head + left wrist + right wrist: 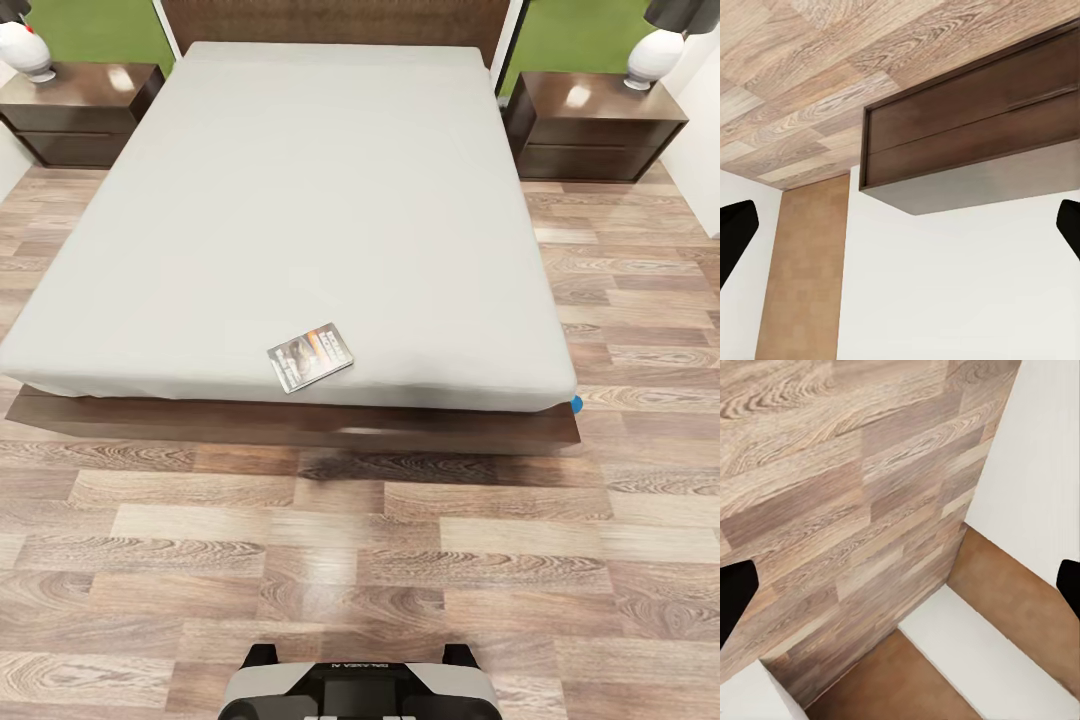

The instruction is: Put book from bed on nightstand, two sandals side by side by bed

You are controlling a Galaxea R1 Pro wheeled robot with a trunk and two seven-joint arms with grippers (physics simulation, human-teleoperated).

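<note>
Near the bed's (300, 200) foot edge we see 1 book (311, 356); 2 nightstands (80, 110) (595, 125), each bearing 1 lamp (25, 48), flank the headboard. Both our grippers (900, 225) (900, 585) stand apart, empty.

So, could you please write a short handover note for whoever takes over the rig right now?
Left end effector: open, empty, fingers spread wide apart.
Right end effector: open, empty.
The book lies flat on the bed, near the foot edge, straight ahead of the robot.
Both nightstands flank the headboard, each carrying a lamp with free top surface beside it.
A bit of blue peeks out at the bed's right foot corner, possibly a sandal; too little shows to be sure.
Done: nothing yet.
Left: book onto a nightstand; find both sandals and pair them beside the bed.
</note>
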